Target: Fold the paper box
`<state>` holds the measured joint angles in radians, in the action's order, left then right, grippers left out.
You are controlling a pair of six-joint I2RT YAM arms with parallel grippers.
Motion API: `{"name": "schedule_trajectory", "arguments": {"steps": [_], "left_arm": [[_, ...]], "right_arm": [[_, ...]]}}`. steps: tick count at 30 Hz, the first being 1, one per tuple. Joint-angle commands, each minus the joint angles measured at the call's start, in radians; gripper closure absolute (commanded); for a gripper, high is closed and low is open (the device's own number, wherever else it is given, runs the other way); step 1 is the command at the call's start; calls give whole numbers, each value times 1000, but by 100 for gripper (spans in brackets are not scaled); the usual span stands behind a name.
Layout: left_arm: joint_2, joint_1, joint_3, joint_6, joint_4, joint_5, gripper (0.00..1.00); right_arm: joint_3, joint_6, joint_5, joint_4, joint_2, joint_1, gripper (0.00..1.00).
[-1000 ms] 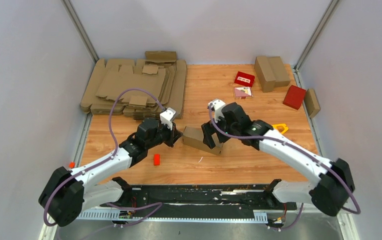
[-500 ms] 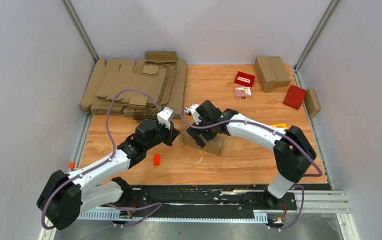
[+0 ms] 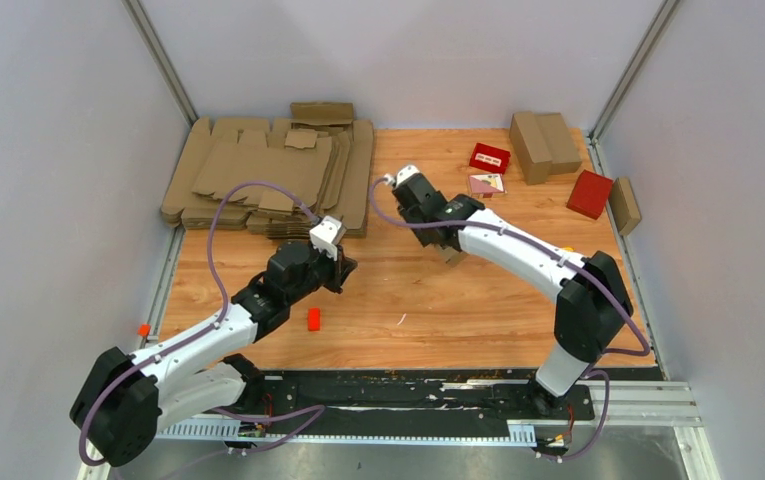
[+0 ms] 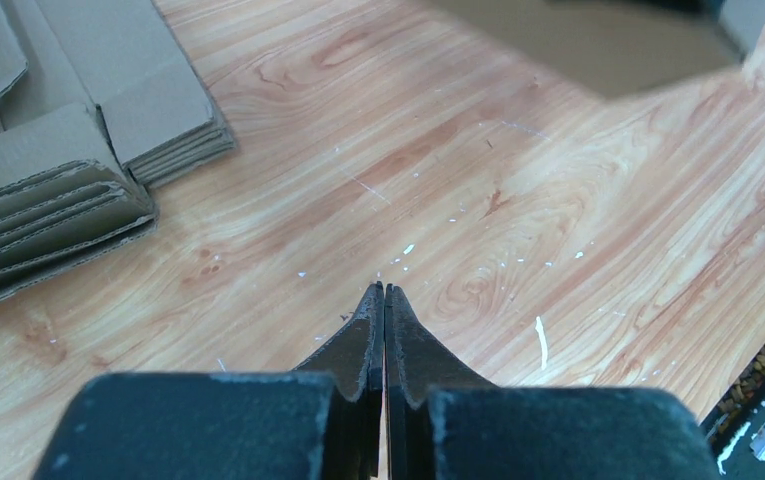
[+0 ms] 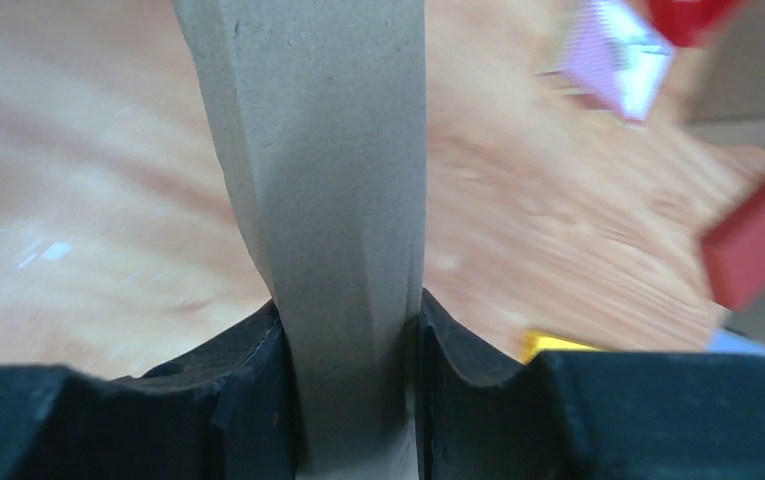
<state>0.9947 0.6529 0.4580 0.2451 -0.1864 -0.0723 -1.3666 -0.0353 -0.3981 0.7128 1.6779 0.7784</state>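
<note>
1. We see a wood-grain tabletop closed in by pale grey walls, with metal posts running up the far corners.
2. At the far left lies a stack of flat brown cardboard blanks. At the far right stand folded brown cardboard boxes, a red box with a white label, a plain red box and a pink-and-white card. A small red block lies near the left arm.
3. The right gripper has its fingers clamped on a panel of the brown cardboard paper box. From above, the arm hides most of that box; only a brown corner shows, just right of the tabletop's middle.
4. The left gripper hovers over bare wood, its fingers pressed together with nothing between them.
5. One second ago the paper box stood on the tabletop between the two grippers. Since then the right arm has swung over it and carried it back and to the right, away from the left gripper, which has stayed roughly where it was.
</note>
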Motion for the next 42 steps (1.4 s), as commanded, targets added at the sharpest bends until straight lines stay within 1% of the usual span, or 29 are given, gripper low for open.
{"name": "schedule_trajectory", "arguments": {"steps": [1, 3, 5, 6, 9, 11, 13, 16, 21, 23, 27, 28, 30, 32, 33, 34, 36, 38, 40, 42], "left_arm": [[-11, -2, -10, 15, -61, 19, 100], [-1, -1, -6, 15, -61, 16, 100], [4, -2, -4, 16, -61, 11, 100], [4, -2, -3, 17, -61, 10, 100], [3, -2, -4, 18, -62, 12, 100], [4, -2, -4, 19, -62, 12, 100], [9, -2, -7, 22, -67, 10, 100], [25, -2, -6, 30, -77, -5, 100], [51, -2, 6, 35, -81, -23, 100], [58, -1, 5, 36, -85, -19, 100], [85, -2, 13, 28, -82, -11, 100], [91, -2, 15, 27, -81, -10, 100], [105, -2, 20, 26, -82, -11, 100], [120, -2, 23, 27, -85, -15, 100], [127, -2, 25, 28, -86, -18, 100], [134, -1, 27, 30, -87, -21, 100], [147, -2, 33, 32, -87, -33, 100], [152, -2, 37, 34, -84, -43, 100], [148, -2, 36, 35, -83, -45, 100], [138, -1, 34, 36, -80, -43, 100]], "right_arm": [[-127, 29, -363, 15, 13, -129, 77], [-181, 29, -377, 26, 42, -222, 77], [-213, 27, -383, 0, 57, -309, 77], [-224, 29, -369, -17, 63, -355, 77], [-271, 30, -245, -78, 81, -498, 76], [-312, 12, -221, -133, 102, -561, 75], [-372, -16, -229, -175, 136, -608, 75], [-502, -73, -262, -206, 230, -656, 73], [-707, -156, -259, -231, 433, -714, 70], [-768, -206, -271, -275, 494, -727, 58], [-812, -371, -275, -431, 578, -747, 54], [-803, -416, -277, -477, 591, -749, 49], [-793, -493, -295, -555, 618, -756, 45], [-800, -513, -281, -568, 644, -765, 29], [-801, -500, -266, -565, 650, -767, 11], [-801, -486, -249, -545, 654, -768, 5], [-800, -426, -145, -485, 640, -766, 1], [-788, -345, -24, -439, 607, -768, 0], [-757, -265, 92, -429, 548, -768, 0], [-704, -208, 168, -443, 493, -768, 0]]}}
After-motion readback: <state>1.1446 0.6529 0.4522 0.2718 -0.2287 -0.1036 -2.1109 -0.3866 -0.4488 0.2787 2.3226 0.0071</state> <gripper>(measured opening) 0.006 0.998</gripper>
